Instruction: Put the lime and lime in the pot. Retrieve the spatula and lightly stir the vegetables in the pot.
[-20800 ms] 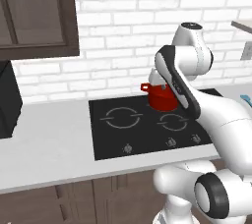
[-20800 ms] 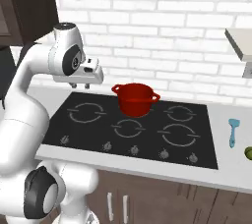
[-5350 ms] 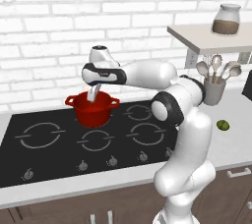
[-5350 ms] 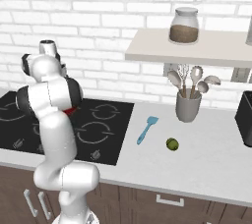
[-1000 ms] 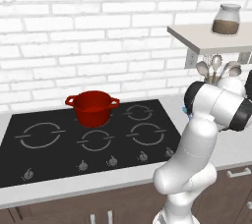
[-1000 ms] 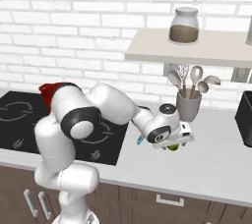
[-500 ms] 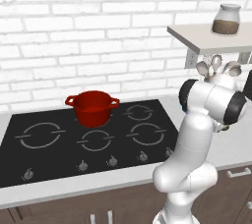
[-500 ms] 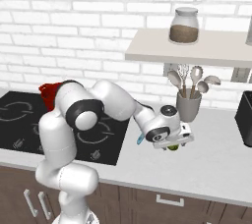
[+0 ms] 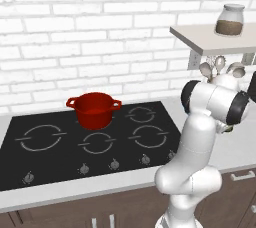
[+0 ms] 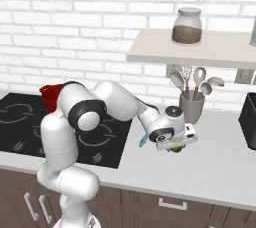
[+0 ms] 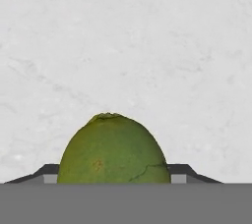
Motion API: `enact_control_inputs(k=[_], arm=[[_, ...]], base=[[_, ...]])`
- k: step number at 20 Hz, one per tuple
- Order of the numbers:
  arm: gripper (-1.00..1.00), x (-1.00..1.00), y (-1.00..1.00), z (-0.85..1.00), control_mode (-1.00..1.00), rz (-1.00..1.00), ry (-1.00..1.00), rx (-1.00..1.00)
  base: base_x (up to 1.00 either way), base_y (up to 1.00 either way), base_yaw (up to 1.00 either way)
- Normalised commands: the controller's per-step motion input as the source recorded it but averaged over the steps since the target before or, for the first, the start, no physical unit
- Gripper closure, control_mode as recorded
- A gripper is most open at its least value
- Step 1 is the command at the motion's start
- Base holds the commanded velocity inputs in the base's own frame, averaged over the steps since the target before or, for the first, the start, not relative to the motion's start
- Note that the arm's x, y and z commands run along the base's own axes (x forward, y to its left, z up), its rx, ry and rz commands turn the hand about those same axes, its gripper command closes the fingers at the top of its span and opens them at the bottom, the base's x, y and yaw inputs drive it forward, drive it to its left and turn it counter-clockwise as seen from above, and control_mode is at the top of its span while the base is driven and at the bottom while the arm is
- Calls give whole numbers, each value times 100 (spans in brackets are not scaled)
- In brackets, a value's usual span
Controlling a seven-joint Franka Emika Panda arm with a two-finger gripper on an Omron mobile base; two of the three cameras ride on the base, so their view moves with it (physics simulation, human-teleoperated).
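Pale marble-look counter (image 10: pixel 220 172), right of black hob (image 9: pixel 75 142). Item: small round green lime (image 11: pixel 114 149), resting on counter, set between fingers of two-finger gripper (image 10: pixel 176 146); jaws either side, whether they pinch it cannot be told. Squat red pot (image 9: pixel 94 109) well apart on hob. Step: picking up lime. Next: firm pinch, lift, carry to pot.

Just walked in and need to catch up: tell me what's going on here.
The robot arm has reached down to the grey counter right of the cooktop, and its end effector sits over a lime, one finger on each side of it. Whether the lime is gripped yet can't be told. The red pot waits on the cooktop, and the blue spatula lies on the counter beside the arm.
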Motion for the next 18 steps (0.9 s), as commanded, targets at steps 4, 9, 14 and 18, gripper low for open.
enact_control_inputs(k=[4,9,14,18], arm=[[100,-24,22,75,-100,0,0,0],[100,-35,48,98,-100,0,0,0],[100,-19,86,72,-100,1,5,0],[100,-3,100,44,-100,3,9,0]], base=[[0,0,0],[0,0,0],[0,0,0],[0,0,0]])
